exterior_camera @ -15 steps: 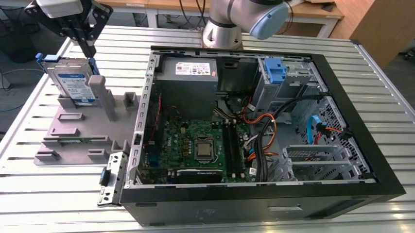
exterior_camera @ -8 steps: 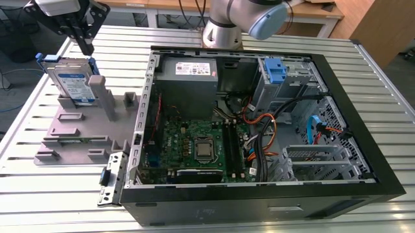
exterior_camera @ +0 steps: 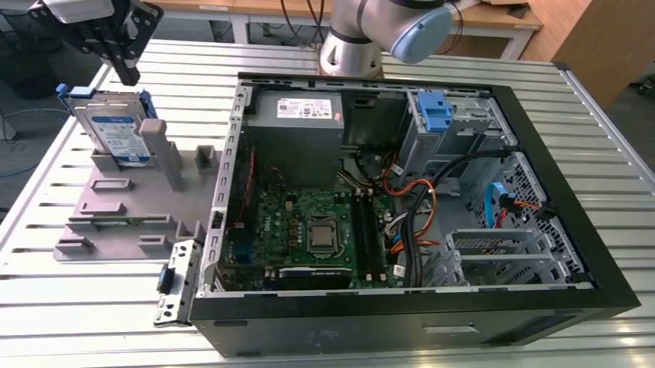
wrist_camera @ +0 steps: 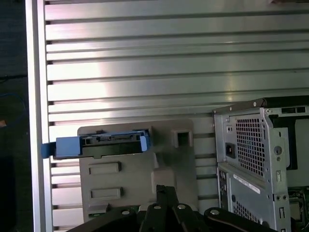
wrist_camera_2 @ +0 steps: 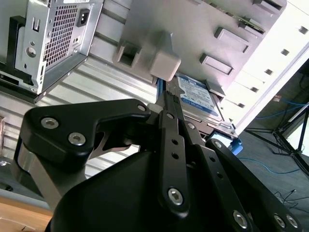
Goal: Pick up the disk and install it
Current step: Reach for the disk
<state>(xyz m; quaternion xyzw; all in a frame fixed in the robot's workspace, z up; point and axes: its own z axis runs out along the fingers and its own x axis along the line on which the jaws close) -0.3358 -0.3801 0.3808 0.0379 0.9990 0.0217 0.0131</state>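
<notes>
Where it stands on edge in a slot of the grey holder plate (exterior_camera: 113, 207), the disk (exterior_camera: 115, 130) shows its blue-and-white label, with blue rails along its sides. In the first wrist view the disk (wrist_camera: 101, 144) is seen edge-on. The tool (exterior_camera: 131, 77) hangs above its upper edge without touching it, its 2 fingers pressed together. The plate lies on the slatted table (exterior_camera: 61, 307), just beside the open computer case (exterior_camera: 603, 253), towards the exterior view's left.

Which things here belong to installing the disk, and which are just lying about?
Job in hand: disk standing in the grey holder; tool over it; open computer case.
Lying about: power supply; motherboard; slatted table.
</notes>
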